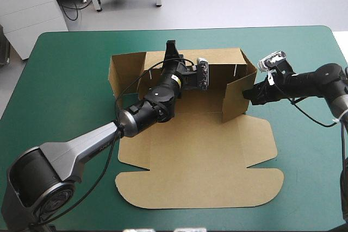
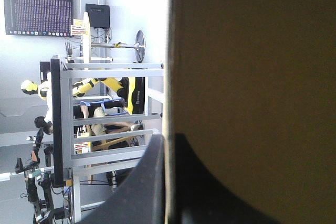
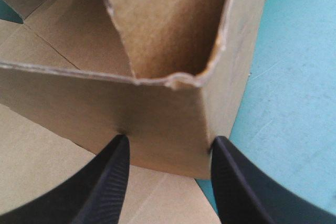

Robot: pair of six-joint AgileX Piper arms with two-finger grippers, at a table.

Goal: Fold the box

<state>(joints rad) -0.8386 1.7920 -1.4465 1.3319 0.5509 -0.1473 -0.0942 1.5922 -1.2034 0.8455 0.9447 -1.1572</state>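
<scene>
Box (image 1: 201, 150). Sat near the middle of the teal-green cover (image 1: 65, 80), a cut sheet of brown board, partly raised. Stood up along its 12 o'clock side as a far wall (image 1: 223, 61), with a short end flap turned in at 9 o'clock. Stood up again at 3 o'clock as a right-hand wall (image 1: 235, 99), angled in toward the base. Lay flat toward 6 o'clock as the lid (image 1: 201, 188), with rounded corners and side tabs down on the cover.

Left gripper (image 1: 173, 47). Stretched in from 7 o'clock across the base and met the far wall's top edge, toward 11 o'clock of the box's centre. Pinched that edge. Same gripper (image 2: 169, 136) in its own wrist view: showed a black finger (image 2: 149, 182) on one face of the brown sheet (image 2: 252, 77) and its partner on the other, all but together, only the board's thickness between.

Right gripper (image 1: 249, 93). Extended from 3 o'clock, low over the cover, up to the outer face of the right-hand wall. Same gripper (image 3: 168, 142) from its wrist: kept its fingers (image 3: 105, 182) about half open, tips against the board (image 3: 157, 103) on either side of a folded corner, with no sheet clamped between. Showed bare teal-green cover (image 3: 294, 77) just beside that corner and flat board below it.
</scene>
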